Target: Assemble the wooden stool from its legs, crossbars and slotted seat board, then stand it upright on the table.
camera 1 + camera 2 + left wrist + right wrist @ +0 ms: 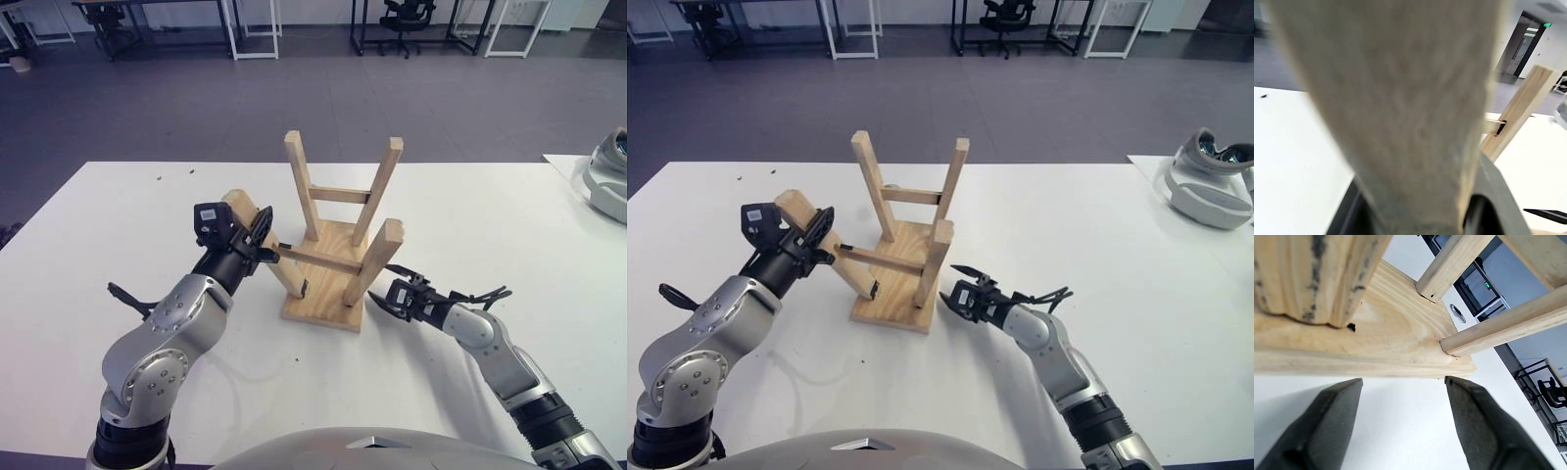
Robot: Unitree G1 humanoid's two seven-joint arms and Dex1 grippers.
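Head views: stool (333, 245) upside down on white desk (470, 225). Seat board (323, 311) lies flat on the desk with four legs pointing up. Two far legs are joined by a crossbar (339, 195). Near-left leg (257, 233) leans out to the left, and a second crossbar (318, 258) runs from it to the near-right leg (377, 259). Left jaws are closed around the near-left leg, in its upper half. Right jaws are spread open and empty, low over the desk just beside the board's right edge, by the near-right leg. White headset (1207, 191) sits on a separate surface far right.

Left wrist view: the clamped leg (1400, 98) is right up against the lens and blurred, with a dark finger (1496, 196) against its side. Another leg (1520, 110) stands beyond.

Right wrist view: two dark fingers (1322, 426) are apart with bare desk (1400, 426) between them. The board's edge (1376, 352) is just ahead, not touched. Three leg bases show above.
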